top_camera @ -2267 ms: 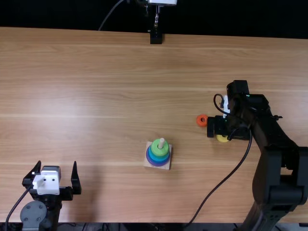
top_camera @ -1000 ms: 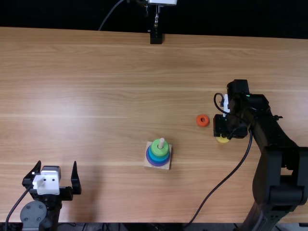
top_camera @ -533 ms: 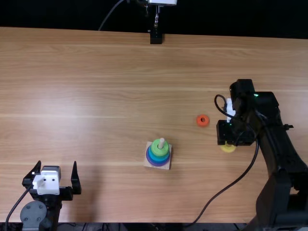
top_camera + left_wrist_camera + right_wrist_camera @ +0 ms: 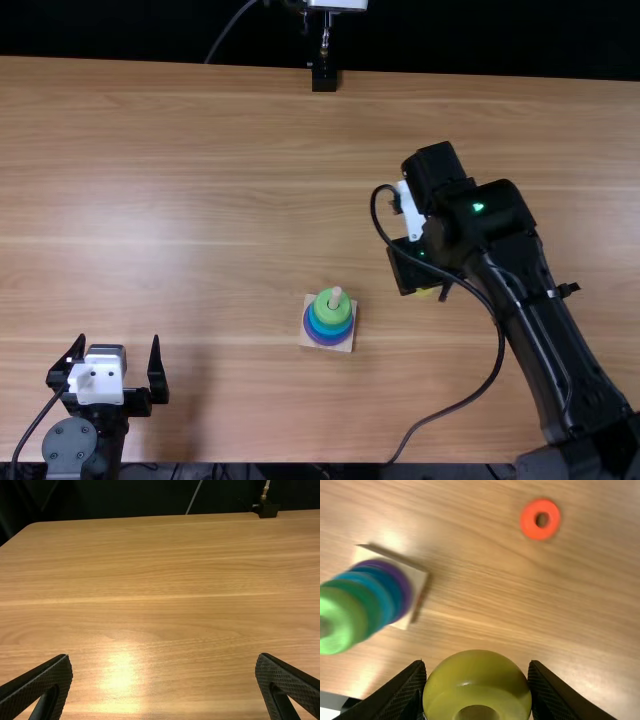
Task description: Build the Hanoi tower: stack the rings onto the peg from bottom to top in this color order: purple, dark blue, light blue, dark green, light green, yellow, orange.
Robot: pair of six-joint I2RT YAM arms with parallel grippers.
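We hold the yellow ring (image 4: pixel 477 677) clamped in our right gripper (image 4: pixel 418 273), to the right of the stack (image 4: pixel 329 321), which rises around its peg (image 4: pixel 336 296) from purple up to light green. The orange ring (image 4: pixel 527 521) lies on the table (image 4: pixel 250 180), apart from the stack. Our left gripper (image 4: pixel 118 339) has its jaws spread wide.

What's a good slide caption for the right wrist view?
Right hand grips the yellow ring; light green ring tops the stack; orange ring lies on the table.

left pincer (image 4: pixel 118 345) spread wide, right pincer (image 4: pixel 408 268) clamped
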